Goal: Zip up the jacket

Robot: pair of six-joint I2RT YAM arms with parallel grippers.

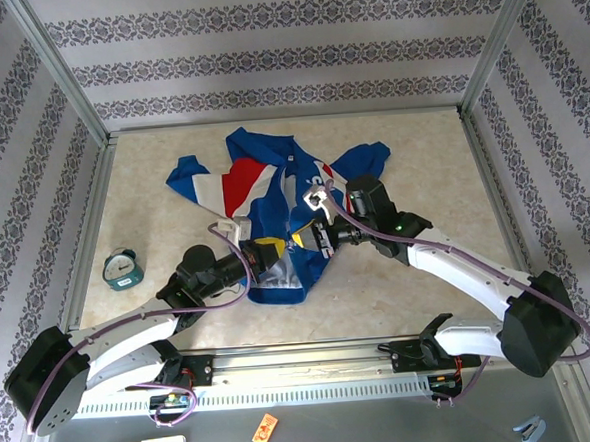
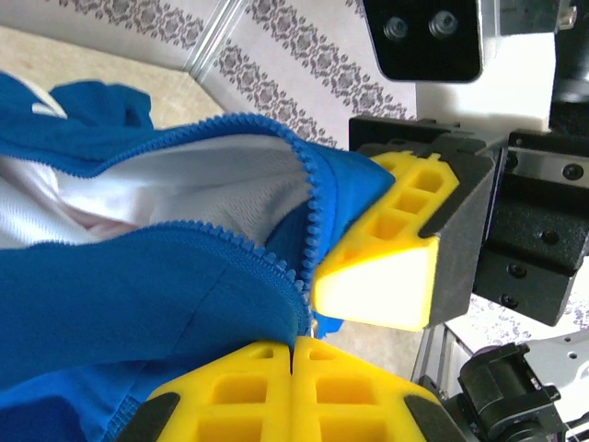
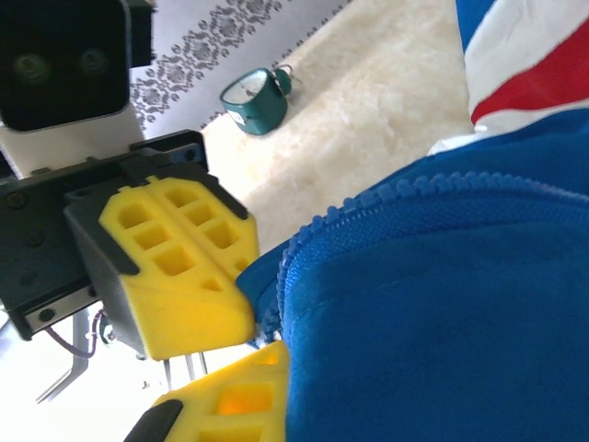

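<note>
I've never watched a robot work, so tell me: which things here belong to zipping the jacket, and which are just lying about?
In the job: jacket, left pincer, right pincer.
Lying about: teal alarm clock, small orange item in front of the rail.

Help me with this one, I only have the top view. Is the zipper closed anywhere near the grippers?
Observer: Barely. In the left wrist view the two rows of teeth meet only right at the left gripper and split apart beyond it.
Operator: What shows in the gap?
Observer: The white lining of the jacket.
Operator: Is the left gripper closed?
Observer: Yes, its yellow fingers press together, pinching the jacket edge where the teeth meet.
</note>
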